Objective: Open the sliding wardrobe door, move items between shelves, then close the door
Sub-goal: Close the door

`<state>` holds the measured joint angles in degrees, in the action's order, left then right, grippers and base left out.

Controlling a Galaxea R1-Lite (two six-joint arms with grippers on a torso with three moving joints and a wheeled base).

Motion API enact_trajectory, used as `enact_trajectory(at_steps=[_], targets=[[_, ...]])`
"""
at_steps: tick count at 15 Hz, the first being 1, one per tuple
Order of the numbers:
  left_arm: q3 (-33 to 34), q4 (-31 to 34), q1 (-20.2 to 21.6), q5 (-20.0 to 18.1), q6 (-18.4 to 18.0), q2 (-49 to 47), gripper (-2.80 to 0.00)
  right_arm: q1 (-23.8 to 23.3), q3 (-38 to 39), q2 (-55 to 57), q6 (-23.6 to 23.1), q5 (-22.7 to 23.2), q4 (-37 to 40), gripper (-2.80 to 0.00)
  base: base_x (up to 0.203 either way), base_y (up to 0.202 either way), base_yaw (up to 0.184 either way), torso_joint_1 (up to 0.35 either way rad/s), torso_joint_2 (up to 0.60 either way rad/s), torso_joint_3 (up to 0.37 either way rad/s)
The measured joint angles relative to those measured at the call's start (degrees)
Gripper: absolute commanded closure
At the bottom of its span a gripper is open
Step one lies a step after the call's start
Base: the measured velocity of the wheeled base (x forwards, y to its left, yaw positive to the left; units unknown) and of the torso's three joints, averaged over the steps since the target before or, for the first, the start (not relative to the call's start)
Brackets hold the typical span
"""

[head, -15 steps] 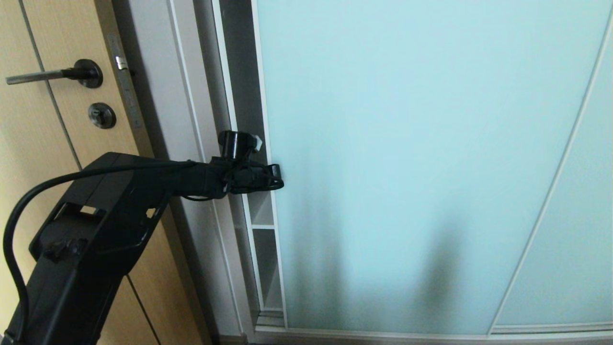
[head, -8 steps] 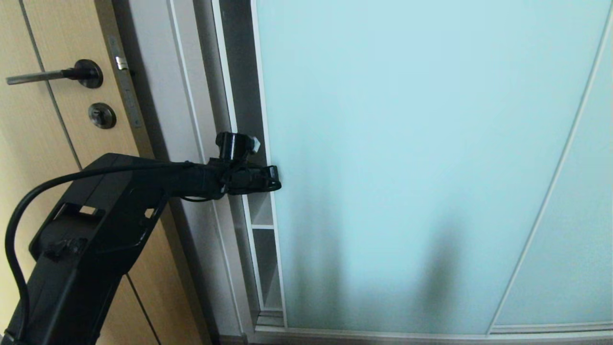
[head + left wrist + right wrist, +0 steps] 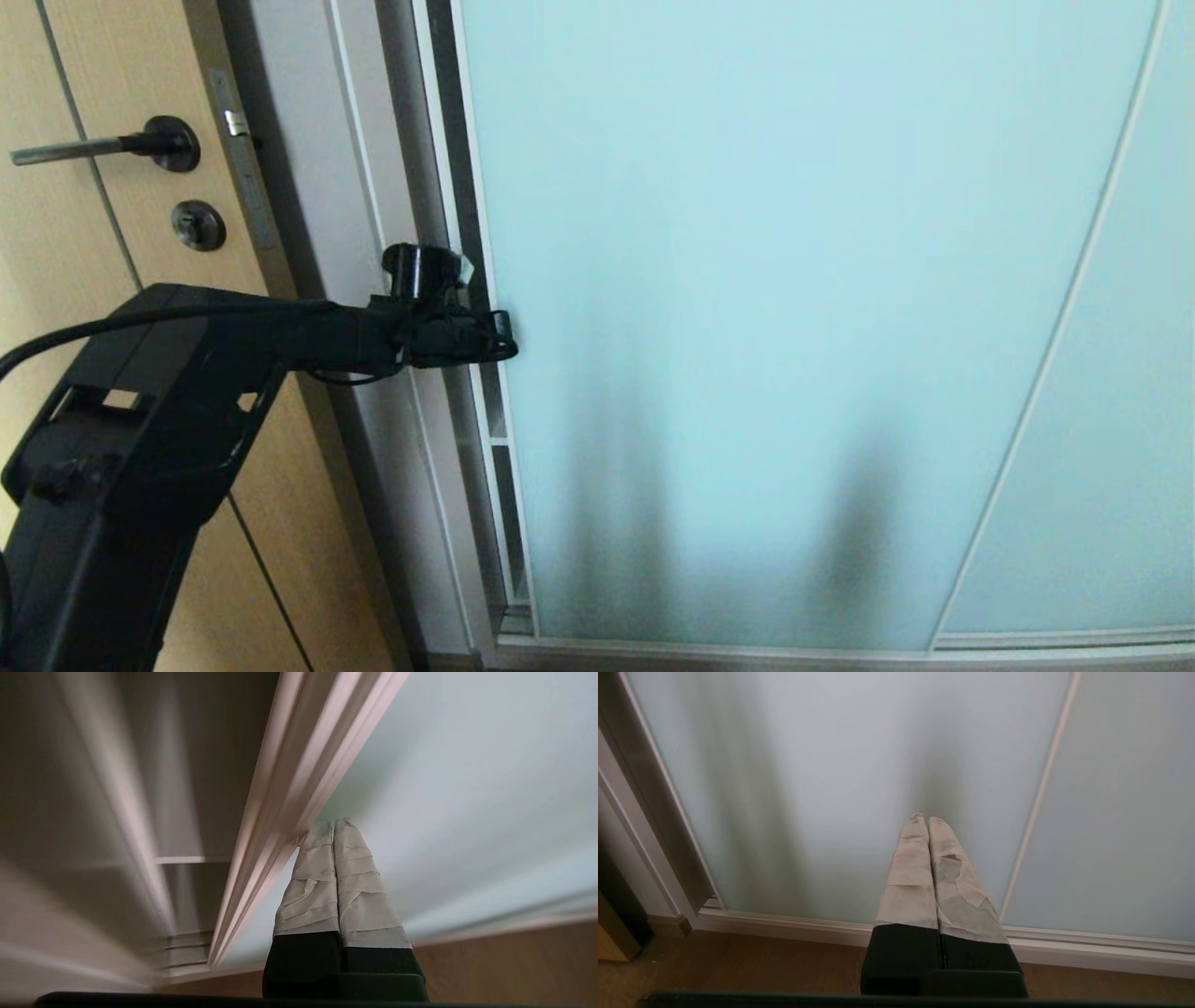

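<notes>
The sliding wardrobe door (image 3: 766, 327), frosted aqua glass in a slim pale frame, stands almost at the wardrobe's left wall, leaving a narrow dark gap. In that gap one white shelf (image 3: 498, 441) edge shows. My left gripper (image 3: 504, 336) is shut with nothing in it. Its taped fingertips (image 3: 332, 823) rest on the glass right beside the door's left frame (image 3: 289, 788). My right gripper (image 3: 923, 819) is also shut and empty, held in front of the glass, higher than the left one. The items are hidden behind the door.
A tan wooden door with a dark lever handle (image 3: 93, 147) stands left of the white wardrobe side post (image 3: 345, 233). A second glass panel (image 3: 1102, 420) overlaps at the right. The bottom track (image 3: 709, 649) and wooden floor (image 3: 738, 966) lie below.
The sliding door has moved left together with my left gripper, and the open gap at the wardrobe's left side has narrowed to a slit. The right arm has kept still.
</notes>
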<state>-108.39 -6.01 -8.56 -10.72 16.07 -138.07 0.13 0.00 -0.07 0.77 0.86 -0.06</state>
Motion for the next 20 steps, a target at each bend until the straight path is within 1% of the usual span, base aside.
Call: enact_trajectory(at_steps=[4, 6, 9, 15, 20], targets=[[6.35, -0.53, 0.54, -0.10, -0.36, 4.53, 0.00, -0.02, 0.00, 0.00, 0.02, -0.01, 0.01, 0.00, 0.000, 0.000, 0.000, 0.000, 0.00, 0.000], [6.73, -1.46, 0.53, -0.35, -0.33, 5.93, 0.00, -0.02, 0.00, 0.00, 0.02, -0.01, -0.02, 0.00, 0.000, 0.000, 0.000, 0.000, 0.00, 0.000], [5.52, -1.28, 0.51, -0.41, -0.33, 6.17, 0.00, -0.02, 0.00, 0.00, 0.00, -0.01, -0.02, 0.00, 0.000, 0.000, 0.000, 0.000, 0.00, 0.000], [-1.45, -0.68, 0.40, -0.55, -0.39, 1.30, 0.00, 0.01, 0.00, 0.00, 0.00, -0.01, -0.02, 0.00, 0.000, 0.000, 0.000, 0.000, 0.00, 0.000], [-2.31, -1.18, 0.24, -0.88, -0.45, -1.43, 0.00, 0.01, 0.00, 0.00, 0.02, -0.01, -0.02, 0.00, 0.000, 0.000, 0.000, 0.000, 0.00, 0.000]])
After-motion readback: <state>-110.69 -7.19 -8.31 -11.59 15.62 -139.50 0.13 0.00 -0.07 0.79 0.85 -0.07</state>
